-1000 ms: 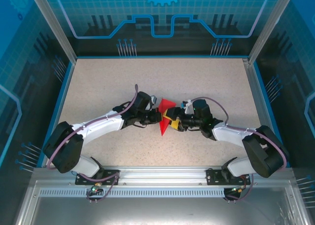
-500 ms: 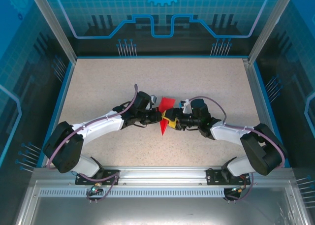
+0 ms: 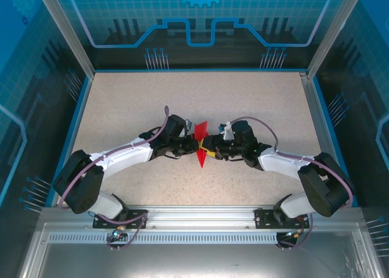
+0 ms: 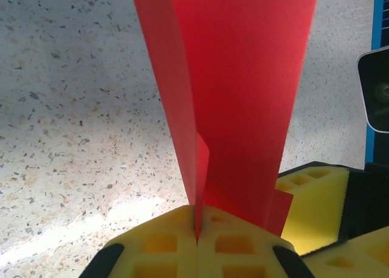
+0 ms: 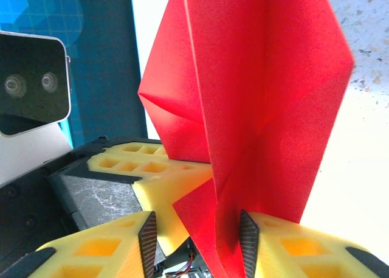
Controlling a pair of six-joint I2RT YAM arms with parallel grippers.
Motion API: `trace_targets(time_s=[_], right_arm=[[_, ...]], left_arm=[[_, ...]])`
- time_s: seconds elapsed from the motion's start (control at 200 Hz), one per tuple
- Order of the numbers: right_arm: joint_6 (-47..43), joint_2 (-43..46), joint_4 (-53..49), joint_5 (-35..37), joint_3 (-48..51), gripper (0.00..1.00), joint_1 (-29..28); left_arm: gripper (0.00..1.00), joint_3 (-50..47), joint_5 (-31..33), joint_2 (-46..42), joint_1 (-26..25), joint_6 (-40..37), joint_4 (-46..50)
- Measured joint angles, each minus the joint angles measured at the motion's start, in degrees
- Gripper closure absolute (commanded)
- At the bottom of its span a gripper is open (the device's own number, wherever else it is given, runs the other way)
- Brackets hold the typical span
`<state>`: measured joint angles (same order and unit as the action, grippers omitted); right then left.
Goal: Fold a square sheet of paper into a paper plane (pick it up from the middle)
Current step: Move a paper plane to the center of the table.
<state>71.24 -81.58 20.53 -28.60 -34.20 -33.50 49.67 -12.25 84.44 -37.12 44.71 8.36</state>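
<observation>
The two arms meet tip to tip in the middle of the desk [image 3: 121, 101]. The left fingers [image 3: 194, 146] are pressed fully together, with the red paper [image 3: 201, 132] pinched in the seam between their yellow pads. From the left wrist those pads [image 4: 164, 244] show no gap at all, and the paper [image 4: 243, 77] rises out of them as a narrow, creased fold. It stands on edge between the two arms, one tip pointing to the far side of the desk and one to the near side. The right fingers [image 3: 211, 151] come in from the other side, just beside the left ones. From the right wrist they [image 5: 304, 247] stand partly open, with the paper's [image 5: 261, 77] lower edge down in the gap and close against one finger. Whether it truly touches that finger I can't make out.
</observation>
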Motion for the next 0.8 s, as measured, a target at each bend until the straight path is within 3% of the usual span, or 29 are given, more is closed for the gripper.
trace_targets(time_s=[0.395,0.8], right_arm=[[-2.3,-0.7,-4.6,1.6,0.0,0.64,0.0],[-3.9,-0.9,-6.6,2.7,-1.1,0.79,-0.5]], left_arm=[[1.00,0.0,-0.3,-0.5,0.5,2.0,-2.8],[1.00,0.0,-1.1,-0.5,0.6,2.6,-3.8]])
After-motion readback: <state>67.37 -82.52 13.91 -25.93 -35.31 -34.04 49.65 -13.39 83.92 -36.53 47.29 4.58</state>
